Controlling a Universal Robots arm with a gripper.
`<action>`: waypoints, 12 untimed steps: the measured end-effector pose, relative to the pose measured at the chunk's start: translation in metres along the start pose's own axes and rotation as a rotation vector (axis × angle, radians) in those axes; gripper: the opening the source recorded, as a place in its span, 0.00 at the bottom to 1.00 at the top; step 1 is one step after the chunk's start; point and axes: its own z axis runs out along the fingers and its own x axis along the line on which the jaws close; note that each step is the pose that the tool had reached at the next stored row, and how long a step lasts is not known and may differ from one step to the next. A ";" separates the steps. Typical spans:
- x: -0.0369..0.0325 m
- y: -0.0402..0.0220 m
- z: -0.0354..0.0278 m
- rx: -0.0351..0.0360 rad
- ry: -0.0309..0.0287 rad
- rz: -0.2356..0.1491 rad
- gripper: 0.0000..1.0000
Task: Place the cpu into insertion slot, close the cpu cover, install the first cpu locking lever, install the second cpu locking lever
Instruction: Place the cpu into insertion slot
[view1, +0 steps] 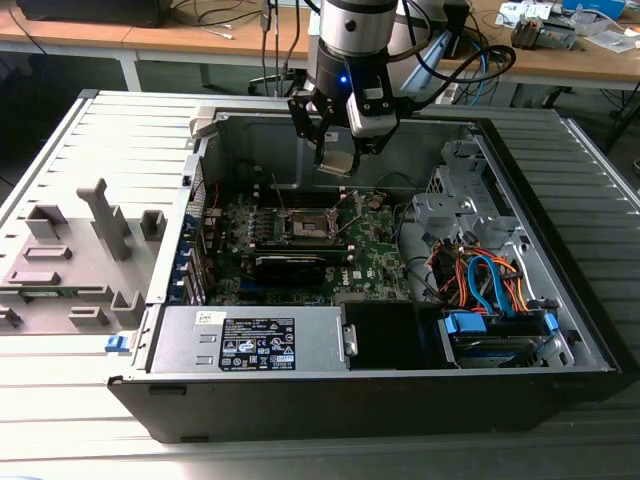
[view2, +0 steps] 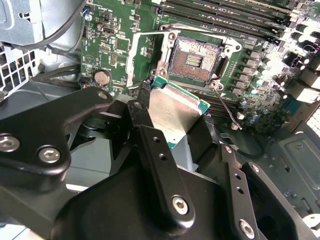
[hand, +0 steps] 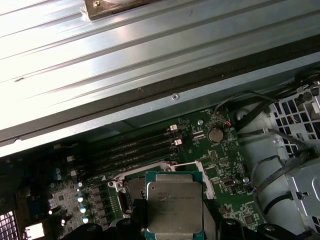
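Note:
My gripper (view1: 338, 152) is shut on the cpu (view1: 337, 163), a small square chip with a silvery top, and holds it in the air inside the open computer case. The insertion slot (view1: 308, 222) lies below it on the green board, towards the exterior view's left and nearer the camera. In the second wrist view the cpu (view2: 175, 112) sits between the black fingers (view2: 145, 125), short of the bare dark insertion slot (view2: 194, 60). The cpu cover (view2: 137, 57) stands flipped open beside the socket. A thin locking lever (view2: 226, 114) sticks out at the socket's corner. The first wrist view has the cpu (hand: 174, 207) over the board.
A long black card (view1: 290, 265) lies just in front of the socket. Memory slots (hand: 130, 150) and a coin cell (hand: 215, 134) flank it. A power supply (view1: 250, 345) fills the case's near side, and a drive cage with blue and orange cables (view1: 490, 285) is on the right.

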 end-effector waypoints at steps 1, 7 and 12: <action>0.0000 0.0000 0.0001 0.0000 -0.0001 0.000 0.54; 0.0000 0.0000 0.0005 0.0002 -0.0005 0.005 0.54; 0.0000 -0.0001 0.0008 0.0003 -0.0008 0.008 0.54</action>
